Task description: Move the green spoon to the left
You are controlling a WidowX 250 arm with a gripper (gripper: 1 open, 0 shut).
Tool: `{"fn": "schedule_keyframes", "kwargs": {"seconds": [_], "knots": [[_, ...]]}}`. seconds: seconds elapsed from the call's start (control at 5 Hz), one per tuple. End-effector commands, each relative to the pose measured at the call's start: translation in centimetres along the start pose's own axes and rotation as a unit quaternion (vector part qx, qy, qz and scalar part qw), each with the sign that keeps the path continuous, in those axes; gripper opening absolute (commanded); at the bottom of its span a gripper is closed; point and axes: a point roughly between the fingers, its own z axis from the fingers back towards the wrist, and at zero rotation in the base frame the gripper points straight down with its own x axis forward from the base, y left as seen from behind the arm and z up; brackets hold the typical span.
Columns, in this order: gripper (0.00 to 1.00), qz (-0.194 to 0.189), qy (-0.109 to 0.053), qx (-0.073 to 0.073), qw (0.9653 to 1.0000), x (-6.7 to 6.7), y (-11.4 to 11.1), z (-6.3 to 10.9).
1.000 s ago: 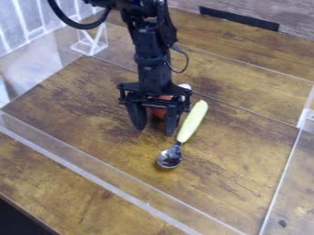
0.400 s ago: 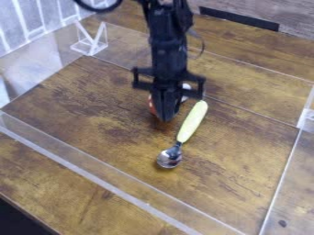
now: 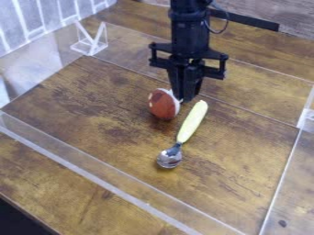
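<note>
Below and just right of the fingers (image 3: 188,97) in view, the spoon (image 3: 192,124) lies on the table (image 3: 92,106), its handle slanting up toward them; whether they are parted or clenched, I cannot tell

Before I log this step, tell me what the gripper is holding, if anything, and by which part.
Nothing is held: the gripper is up behind the toy mushroom, and the spoon lies free on the table.
</note>
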Motion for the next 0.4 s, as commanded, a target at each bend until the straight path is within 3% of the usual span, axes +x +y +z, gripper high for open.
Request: {"fn": "schedule_keyframes", "kwargs": {"seconds": [0.0,0.2], "knots": [[1.0,-0.006,-0.033,0.0,0.9994,-1.3,-1.37,2.1],[1.0,0.01,-0.021,0.002,0.9997,-0.85,-1.39,1.38]]}}
